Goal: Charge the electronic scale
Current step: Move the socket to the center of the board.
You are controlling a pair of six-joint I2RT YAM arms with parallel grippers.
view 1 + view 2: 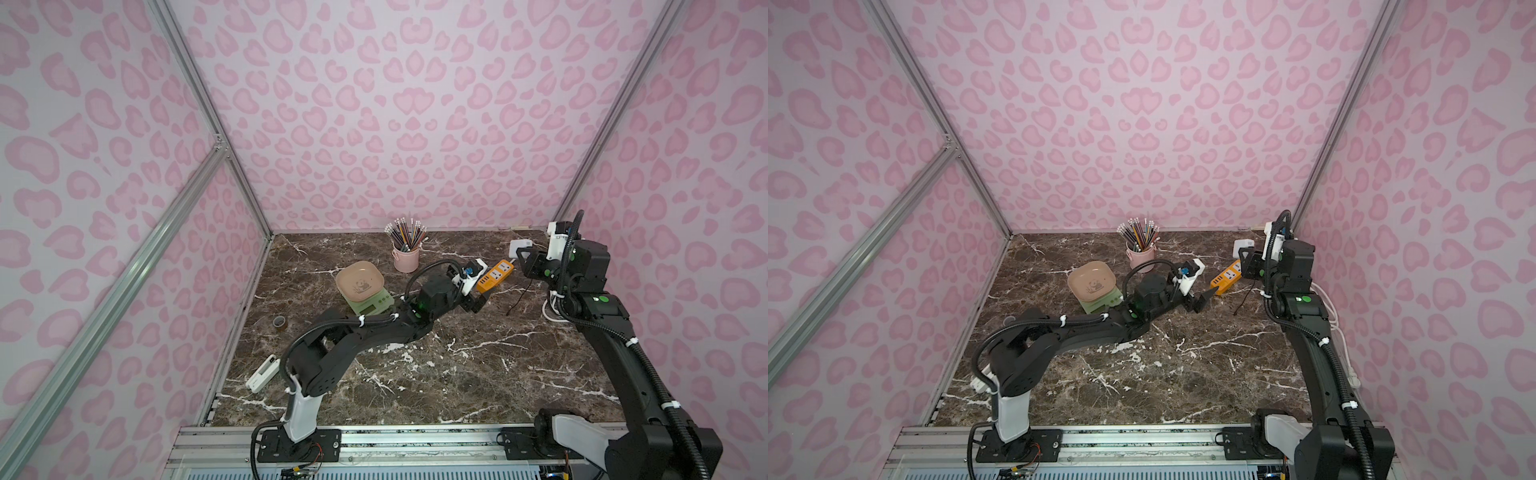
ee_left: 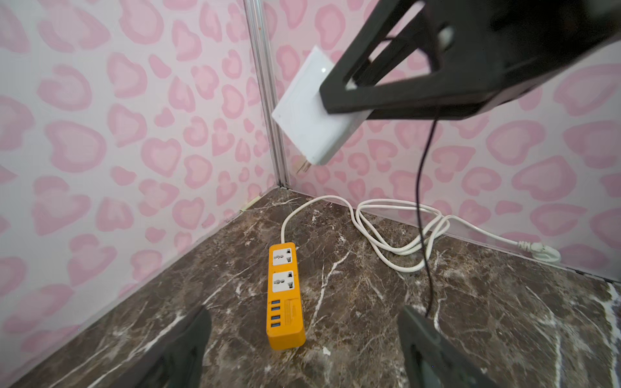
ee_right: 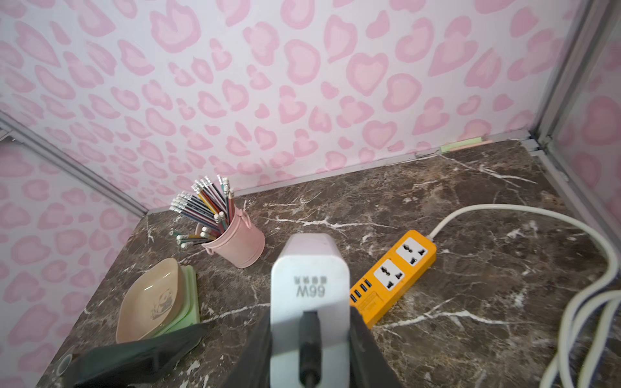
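1. Layout. The electronic scale (image 1: pixel 365 291) stands on the surface (image 1: pixel 415 382) left of centre, in front of the pink pencil cup (image 1: pixel 406 257) and well apart from the orange power strip (image 1: pixel 494 276). Neither gripper touches it.

2. Left gripper (image 1: pixel 477 300). Its jaws stand wide and empty, well above the surface at the USB end of the strip, one finger to each side in the left wrist view. The operator should close it on the strip body, or press down there, so that the strip does not slide during insertion.

3. Right gripper (image 3: pixel 309 317). It is clamped on the white charger (image 3: pixel 309 268) and holds it above the far end of the strip, with a black cable (image 2: pixel 423 208) hanging from the charger to the surface. The step in hand is judged to be seating the charger in a socket.
- Line the prongs (image 2: pixel 302 166) up with the slots before descending.
- Keep the charger square to the socket face, since a tilted entry is likely to jam or lift the strip.
- Keep the cable clear of the socket.

4. The scale. The body is mint green, with a display and buttons on its front edge. A beige-pink rounded-square tray with a panda picture sits on top. Whether the cable reaches the scale cannot be told.
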